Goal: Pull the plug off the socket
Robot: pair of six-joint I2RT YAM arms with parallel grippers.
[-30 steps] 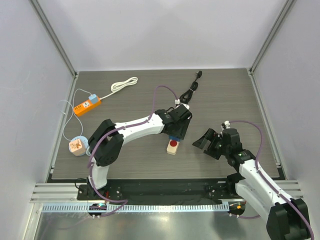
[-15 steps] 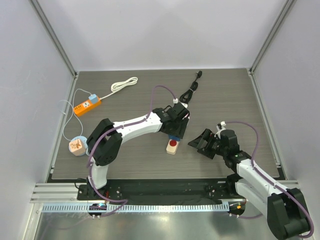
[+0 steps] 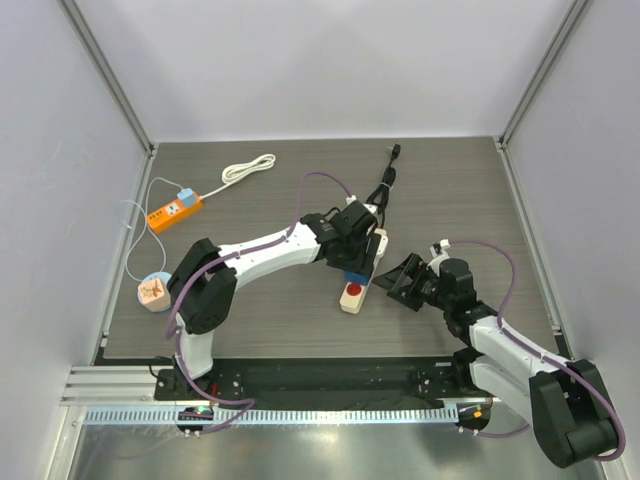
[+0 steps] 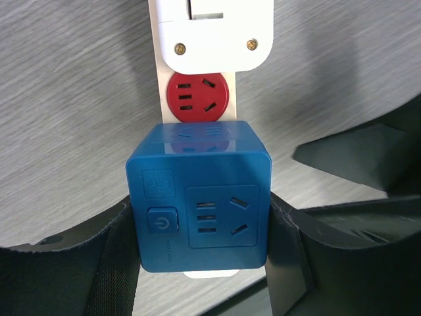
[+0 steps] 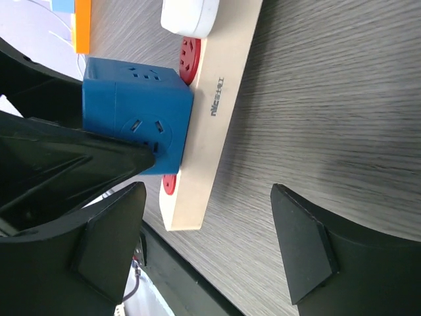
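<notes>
Blue cube plug (image 4: 199, 197) sits on the beige power strip (image 5: 217, 112), its base against the strip's face, between a red socket (image 4: 197, 95) on one side and a second red socket (image 5: 170, 184) on the other. Its prongs are hidden, so how deep it is seated cannot be told. The plug's top face shows an outlet and a square power button. Beyond the first red socket, a white plug (image 4: 210, 33) with two screws occupies the strip's far end.

The left gripper (image 3: 355, 262) is clamped on the blue cube plug, with one black finger (image 4: 115, 263) pressed to each side wall. In the top view this arm reaches in from the left and covers most of the plug. The strip lies slightly tilted near the middle of the dark wood-grain table (image 3: 260, 320).

The right gripper (image 5: 207, 243) has its jaws spread wide and holds nothing. It is low over the table just beside the strip's near end, and its fingers (image 5: 306, 250) touch neither strip nor plug.

A black cable (image 3: 385, 180) runs from the strip's far end toward the back edge. At the left rear lie an orange power strip (image 3: 175, 211) and a coiled white cord (image 3: 248, 168). A small round device (image 3: 153, 291) rests at the left edge.
</notes>
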